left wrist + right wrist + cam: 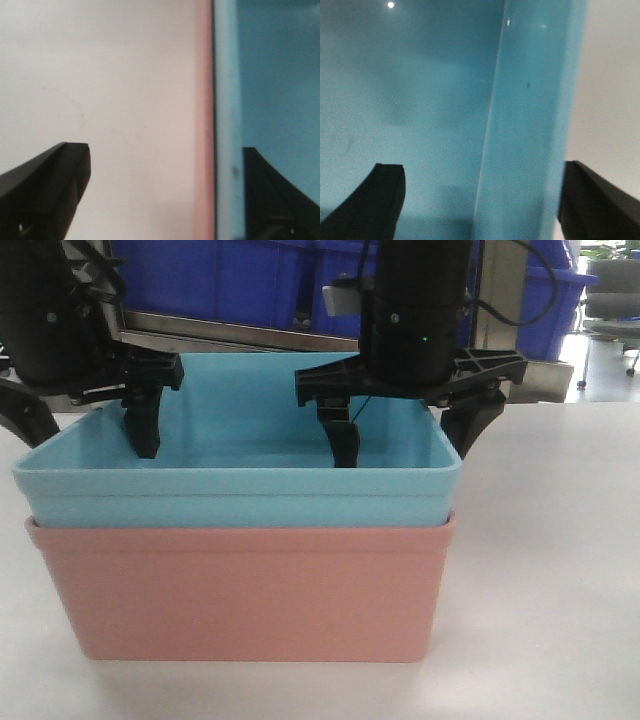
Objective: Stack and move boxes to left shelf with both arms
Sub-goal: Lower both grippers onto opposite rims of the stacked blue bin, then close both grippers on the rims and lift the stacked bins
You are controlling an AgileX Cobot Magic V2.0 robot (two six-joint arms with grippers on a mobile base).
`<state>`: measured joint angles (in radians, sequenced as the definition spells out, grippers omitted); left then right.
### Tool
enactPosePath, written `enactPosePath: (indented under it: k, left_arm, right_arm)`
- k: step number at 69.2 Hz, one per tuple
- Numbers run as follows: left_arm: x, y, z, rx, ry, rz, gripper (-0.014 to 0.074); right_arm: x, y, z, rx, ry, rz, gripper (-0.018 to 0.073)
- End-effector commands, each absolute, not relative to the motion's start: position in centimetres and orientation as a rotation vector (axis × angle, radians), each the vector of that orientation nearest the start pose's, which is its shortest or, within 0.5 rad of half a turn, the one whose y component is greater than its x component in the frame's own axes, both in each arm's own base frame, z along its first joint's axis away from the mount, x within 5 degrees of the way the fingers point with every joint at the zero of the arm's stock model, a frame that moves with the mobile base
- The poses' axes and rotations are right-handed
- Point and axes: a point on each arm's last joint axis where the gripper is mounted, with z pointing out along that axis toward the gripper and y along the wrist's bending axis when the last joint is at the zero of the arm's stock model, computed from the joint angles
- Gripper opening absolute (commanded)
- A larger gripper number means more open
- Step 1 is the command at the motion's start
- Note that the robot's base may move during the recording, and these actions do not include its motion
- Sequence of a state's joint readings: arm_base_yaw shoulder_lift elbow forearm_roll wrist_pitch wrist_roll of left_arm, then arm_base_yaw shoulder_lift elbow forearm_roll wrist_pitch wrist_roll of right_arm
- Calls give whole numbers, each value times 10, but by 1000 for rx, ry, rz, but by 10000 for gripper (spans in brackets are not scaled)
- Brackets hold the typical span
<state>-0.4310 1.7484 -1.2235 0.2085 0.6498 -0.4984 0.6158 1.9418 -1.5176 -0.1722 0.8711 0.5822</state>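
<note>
The light blue box [240,495] sits nested inside the salmon pink box [240,590] on the white table. My left gripper [85,430] is open and straddles the stack's left wall, one finger inside the blue box and one outside. In the left wrist view the left gripper [160,195] spans the pink rim [204,100] and the blue rim [225,100]. My right gripper [405,440] is open astride the right wall. The right wrist view shows the right gripper [482,200] around the blue wall [530,100], not touching it. A steel rack bar [230,332] runs behind; I cannot tell whether it is the left shelf.
Large dark blue crates [230,280] stand on the rack behind the boxes. The white table [550,570] stretches to the right and front of the stack. An office chair [610,300] shows at the far right.
</note>
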Motion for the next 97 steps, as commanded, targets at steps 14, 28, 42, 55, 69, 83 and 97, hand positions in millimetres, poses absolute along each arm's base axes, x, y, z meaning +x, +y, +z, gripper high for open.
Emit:
enactPosePath:
  k: [14,28,42,55,69,83,97]
  left_arm:
    - [348,-149,233,33,2588,-175,396]
    - [352,-152,215,22,2638,-172,323]
    - [352,-153,212,15,2650,-180,203]
    - [351,-154,212,-2,2655,-198,-5]
    - [350,-154,212,-12,2667,-200,-9]
    - [342,-150,232,-15,2649,-204,-10]
    - [322,-140,287,-18,2521,-260,-10]
  right_arm:
    - [352,230,242,-190,2663,136,611]
    - [353,231,240,-193,2661,137,611]
    - [353,231,239,-193,2663,134,505]
    - [352,230,239,-192,2672,125,135]
    - [352,229,239,-195,2675,115,52]
    - [347,224,250,-192,2680,90,51]
    - [335,215,289,-181,2599,128,51]
